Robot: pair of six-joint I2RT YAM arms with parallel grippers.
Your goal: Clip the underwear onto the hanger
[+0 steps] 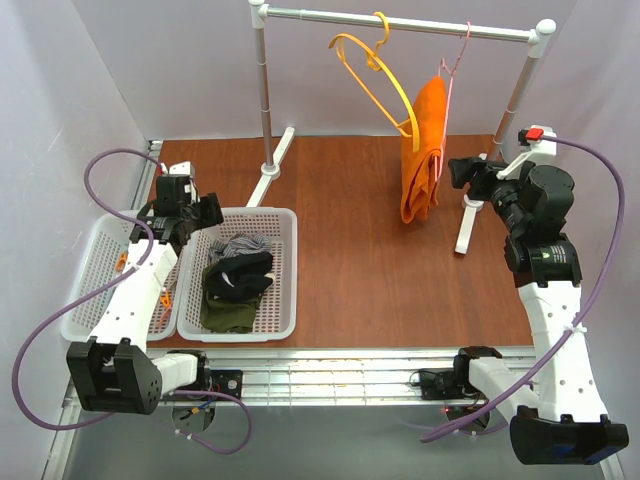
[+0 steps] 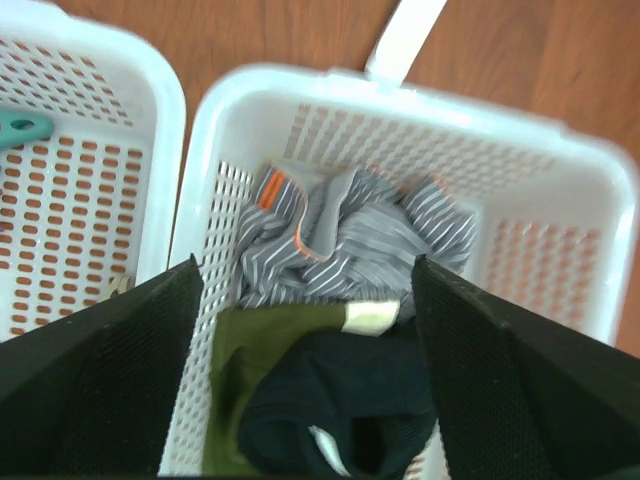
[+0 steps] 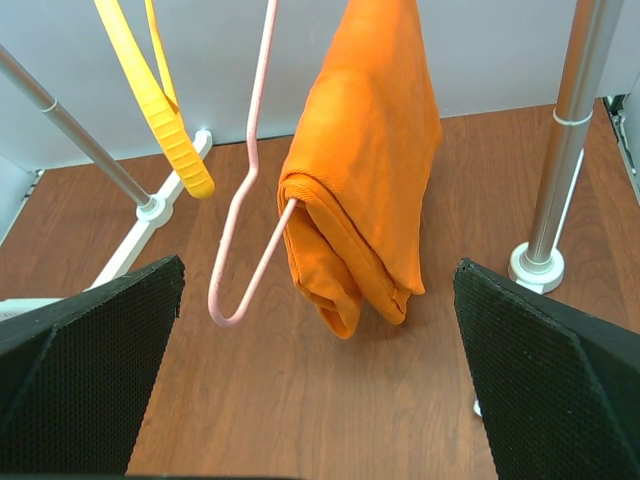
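Observation:
The underwear (image 1: 240, 245), grey with fine stripes, lies crumpled at the far end of a white basket (image 1: 287, 270). In the left wrist view the underwear (image 2: 350, 240) shows an orange tag, with black and olive clothes nearer. My left gripper (image 1: 207, 210) hovers open above that basket, and nothing sits between the jaws of the left gripper (image 2: 307, 265). The yellow hanger (image 1: 375, 85) hangs by its hook from the rack rail; its lower end (image 3: 165, 110) shows at upper left. My right gripper (image 1: 462, 172) is open and empty, facing the rack, and in its own view the right gripper (image 3: 318, 268) is short of the hanging cloth.
A pink wire hanger (image 3: 240, 230) with a folded orange cloth (image 1: 425, 150) hangs right of the yellow one. A black garment (image 1: 240, 275) and an olive one (image 1: 225, 312) fill the basket's near part. A second white basket (image 1: 95, 270) stands at left, with a teal clip (image 2: 22, 128). Rack posts (image 1: 263, 100) rise from the table.

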